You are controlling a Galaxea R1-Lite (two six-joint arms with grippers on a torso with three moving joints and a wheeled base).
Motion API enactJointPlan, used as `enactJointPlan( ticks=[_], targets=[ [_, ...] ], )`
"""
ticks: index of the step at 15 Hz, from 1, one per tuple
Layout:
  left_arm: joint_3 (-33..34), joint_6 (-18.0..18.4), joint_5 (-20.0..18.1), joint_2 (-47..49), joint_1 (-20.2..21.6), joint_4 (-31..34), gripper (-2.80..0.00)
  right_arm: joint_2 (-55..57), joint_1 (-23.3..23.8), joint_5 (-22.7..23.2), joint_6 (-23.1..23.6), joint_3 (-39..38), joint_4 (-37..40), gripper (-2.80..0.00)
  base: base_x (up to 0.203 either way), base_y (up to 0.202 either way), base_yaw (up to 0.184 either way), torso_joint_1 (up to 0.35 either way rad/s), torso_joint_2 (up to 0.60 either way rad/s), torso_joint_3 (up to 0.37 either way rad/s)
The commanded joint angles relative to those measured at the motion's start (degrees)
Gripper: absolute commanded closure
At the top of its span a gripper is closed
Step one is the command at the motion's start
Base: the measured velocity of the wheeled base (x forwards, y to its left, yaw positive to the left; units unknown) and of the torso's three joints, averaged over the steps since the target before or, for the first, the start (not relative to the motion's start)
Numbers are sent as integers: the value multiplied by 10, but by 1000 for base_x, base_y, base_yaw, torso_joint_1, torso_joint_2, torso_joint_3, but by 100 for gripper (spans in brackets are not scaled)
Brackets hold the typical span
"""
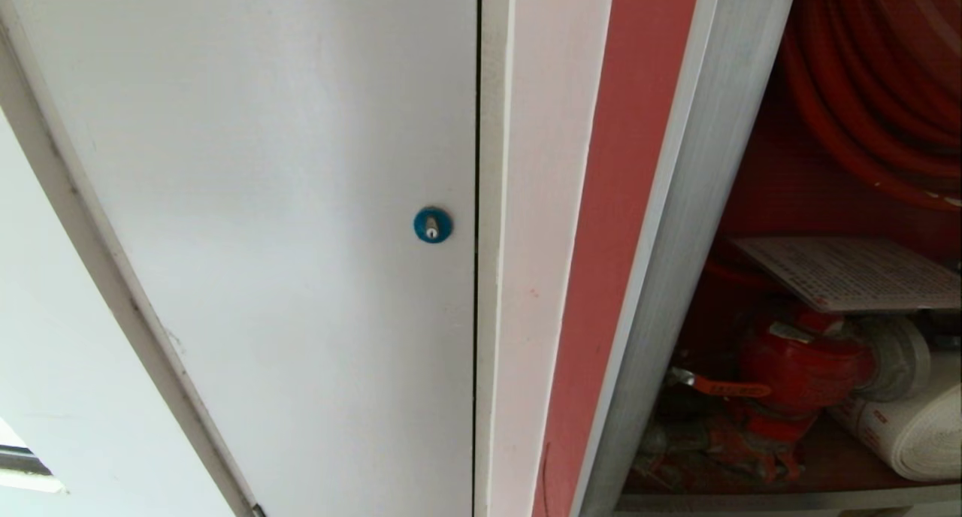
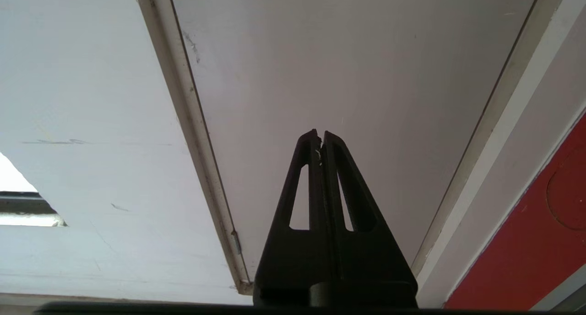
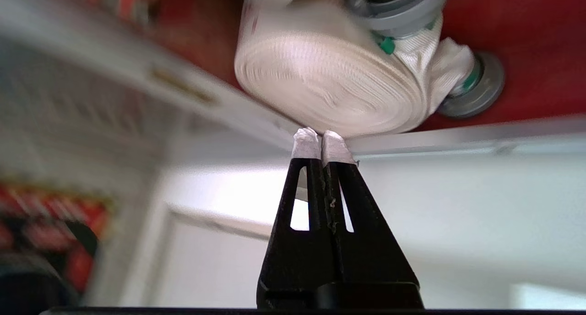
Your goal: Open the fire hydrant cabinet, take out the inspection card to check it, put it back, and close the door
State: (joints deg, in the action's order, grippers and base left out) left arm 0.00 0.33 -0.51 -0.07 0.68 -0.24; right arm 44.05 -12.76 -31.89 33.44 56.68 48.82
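the fire hydrant cabinet [image 1: 680, 201] stands open, and the inspection card [image 1: 853, 273] lies flat inside it, on top of the red valve [image 1: 800, 367]. the card looks thin, light and bendy, so i think it is best pinched softly at its near edge. i count one card, one valve, one white rolled hose [image 1: 913, 430] and one red hose reel [image 1: 875, 89]. the right tool [image 3: 322, 143] is pressed together and holds nothing, near the hose. the left tool [image 2: 320, 138] is together too, by the white door [image 1: 285, 201].
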Motion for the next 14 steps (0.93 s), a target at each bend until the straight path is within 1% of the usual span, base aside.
enactJointPlan(
  ticks=[1, 2, 3, 5, 7, 8, 10, 14],
  targets=[
    [2, 0, 0, 0, 0, 0, 0, 26, 0, -3, 45, 28, 36, 0, 0, 0, 0, 0, 0, 0],
    [2, 0, 0, 0, 0, 0, 0, 37, 0, -7, 65, 42, 61, 0, 0, 0, 0, 0, 0, 0],
    [2, 0, 0, 0, 0, 0, 0, 52, 0, -26, 69, 48, 67, 0, 0, 0, 0, 0, 0, 0],
    [2, 1, 0, 0, 0, 0, 0, 81, 0, -133, 75, 53, 50, 0, 0, 0, 0, 0, 0, 0],
    [2, 0, 0, 0, 0, 0, 0, 98, -1, -220, 80, 44, 10, 0, 0, 0, 0, 0, 0, 0],
    [2, 0, 0, 0, 0, 0, 0, 99, -1, -249, 82, 28, -19, 0, 0, 0, 0, 0, 0, 0],
    [2, 0, 0, 0, 0, 0, 0, 96, 0, -271, 83, 3, -50, 0, 0, 0, 0, 0, 0, 0],
    [2, 0, 0, 0, 0, 0, 0, 77, -1, -284, 91, -36, -50, 0, 0, 0, 0, 0, 0, 0]
  ],
)
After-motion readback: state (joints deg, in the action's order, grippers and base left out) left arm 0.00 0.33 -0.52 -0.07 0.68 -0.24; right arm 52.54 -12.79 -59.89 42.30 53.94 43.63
